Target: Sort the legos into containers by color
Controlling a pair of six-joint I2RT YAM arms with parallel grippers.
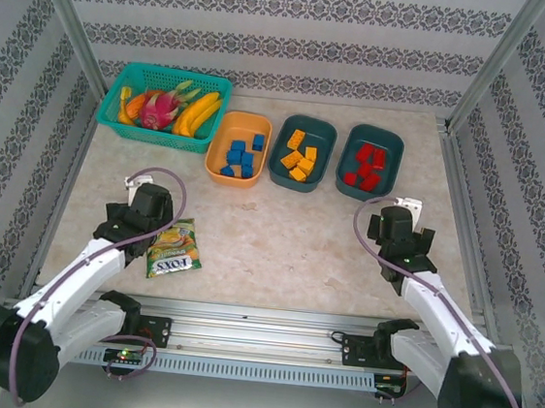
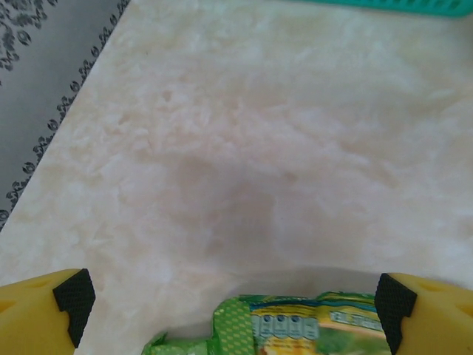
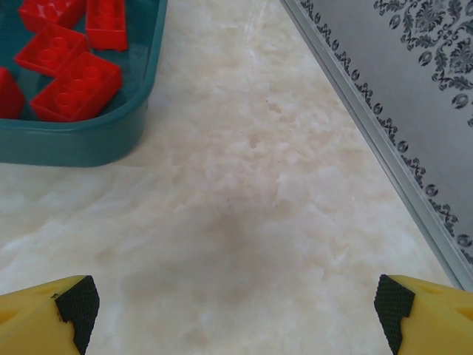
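Three tubs stand in a row at the back of the table. The orange tub [image 1: 221, 159] holds several blue legos [image 1: 240, 157]. In the middle teal tub [image 1: 327, 132] lie several orange-yellow legos [image 1: 300, 158]. Several red legos [image 1: 365, 166] [image 3: 76, 86] fill the right teal tub [image 1: 396, 144] [image 3: 111, 138]. My left gripper [image 1: 138, 188] [image 2: 233, 314] stands open above the table by the green snack packet, nothing between its fingers. My right gripper [image 1: 403, 210] [image 3: 235, 310] is open too, just in front and to the right of the red tub, holding nothing.
A green snack packet [image 1: 173, 248] [image 2: 295, 325] lies beside the left arm, its top edge between the left fingers' span. A teal mesh basket [image 1: 129, 81] with fruit sits at the back left. Metal frame rails [image 1: 466, 200] and patterned walls bound the table.
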